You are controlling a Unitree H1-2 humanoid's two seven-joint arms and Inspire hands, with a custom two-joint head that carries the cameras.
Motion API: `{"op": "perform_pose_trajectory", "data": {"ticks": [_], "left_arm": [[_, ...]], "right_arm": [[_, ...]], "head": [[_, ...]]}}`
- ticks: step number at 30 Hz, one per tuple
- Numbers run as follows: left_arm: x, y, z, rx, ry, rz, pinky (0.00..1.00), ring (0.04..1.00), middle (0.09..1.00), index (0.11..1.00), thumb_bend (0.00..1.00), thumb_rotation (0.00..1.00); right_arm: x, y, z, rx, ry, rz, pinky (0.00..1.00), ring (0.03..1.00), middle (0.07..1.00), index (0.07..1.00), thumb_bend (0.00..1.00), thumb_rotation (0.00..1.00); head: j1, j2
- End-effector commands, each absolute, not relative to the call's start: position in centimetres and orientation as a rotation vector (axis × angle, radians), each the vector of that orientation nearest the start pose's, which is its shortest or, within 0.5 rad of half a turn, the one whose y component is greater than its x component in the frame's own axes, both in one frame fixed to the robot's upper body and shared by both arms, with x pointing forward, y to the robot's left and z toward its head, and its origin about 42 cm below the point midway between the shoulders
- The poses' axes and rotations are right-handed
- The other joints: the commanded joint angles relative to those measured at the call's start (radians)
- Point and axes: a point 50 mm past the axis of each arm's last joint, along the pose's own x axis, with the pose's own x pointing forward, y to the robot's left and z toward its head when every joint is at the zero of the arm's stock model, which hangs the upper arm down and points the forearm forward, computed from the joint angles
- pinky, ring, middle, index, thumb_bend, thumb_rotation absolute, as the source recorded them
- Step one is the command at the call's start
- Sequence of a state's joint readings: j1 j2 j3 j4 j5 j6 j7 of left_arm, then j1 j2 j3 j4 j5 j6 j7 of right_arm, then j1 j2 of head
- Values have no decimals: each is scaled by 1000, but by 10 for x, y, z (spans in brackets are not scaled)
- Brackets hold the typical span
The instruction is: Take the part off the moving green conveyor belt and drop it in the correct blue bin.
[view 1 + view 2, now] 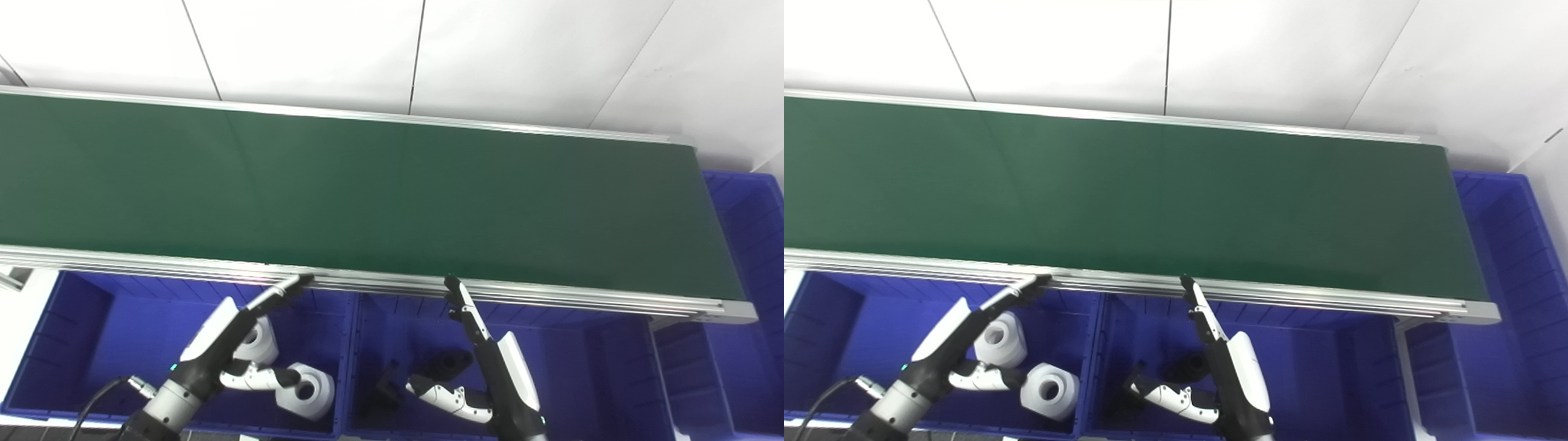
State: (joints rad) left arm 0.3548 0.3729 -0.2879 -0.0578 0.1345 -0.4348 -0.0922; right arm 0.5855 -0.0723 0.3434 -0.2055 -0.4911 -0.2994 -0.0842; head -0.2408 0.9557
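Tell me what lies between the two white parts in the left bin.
The left hand's thumb reaches into the gap between the white parts; both eye views show it.

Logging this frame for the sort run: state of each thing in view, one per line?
conveyor belt: bare, no part on it in view.
left hand: open, holds nothing, over the left bin.
right hand: open, holds nothing, over the middle bin.
left bin: holds two white parts.
middle bin: holds black parts.
right bin: contents not visible.
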Motion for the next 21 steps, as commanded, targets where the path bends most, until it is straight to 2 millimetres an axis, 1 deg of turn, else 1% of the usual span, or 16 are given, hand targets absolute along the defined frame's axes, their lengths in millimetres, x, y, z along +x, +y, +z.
{"op": "perform_pose_trajectory", "data": {"ticks": [1, 4, 7, 9, 11, 13, 17, 18, 21], "left_arm": [[139, 258, 64, 277, -112, -416, 805, 854, 888, 887, 871, 765], [140, 260, 62, 194, -103, -375, 795, 840, 880, 887, 859, 746], [145, 261, 61, 150, -104, -363, 795, 832, 874, 890, 850, 725], [146, 263, 58, 129, -101, -349, 789, 825, 867, 885, 853, 720], [144, 265, 55, 102, -94, -325, 770, 803, 850, 872, 864, 706], [142, 268, 53, 81, -91, -304, 760, 788, 836, 865, 857, 714], [140, 274, 49, 51, -91, -292, 752, 775, 820, 861, 861, 711], [140, 275, 49, 51, -92, -292, 740, 773, 818, 859, 869, 720], [141, 275, 49, 46, -100, -293, 727, 770, 816, 852, 868, 718]], "right_arm": [[77, -153, 78, -370, -17, 252, 849, 935, 978, 1000, 777, 625], [76, -151, 78, -373, -12, 254, 839, 932, 978, 989, 778, 604], [76, -149, 77, -374, -5, 256, 838, 930, 976, 992, 783, 601], [77, -148, 76, -371, -6, 257, 846, 933, 977, 994, 779, 595], [77, -146, 75, -371, -7, 257, 859, 937, 977, 998, 778, 593], [78, -145, 74, -361, -2, 260, 867, 942, 981, 1000, 775, 589], [79, -143, 74, -359, 2, 255, 874, 944, 980, 1000, 772, 578], [80, -143, 74, -362, 2, 254, 870, 942, 981, 1000, 777, 594], [81, -142, 74, -366, -5, 254, 872, 943, 982, 1000, 774, 602]], "head": [[-35, -5], [-71, -6], [-112, -5], [-120, -7], [-116, -5], [-113, -5], [-103, -6], [-103, -6], [-95, -9]]}}
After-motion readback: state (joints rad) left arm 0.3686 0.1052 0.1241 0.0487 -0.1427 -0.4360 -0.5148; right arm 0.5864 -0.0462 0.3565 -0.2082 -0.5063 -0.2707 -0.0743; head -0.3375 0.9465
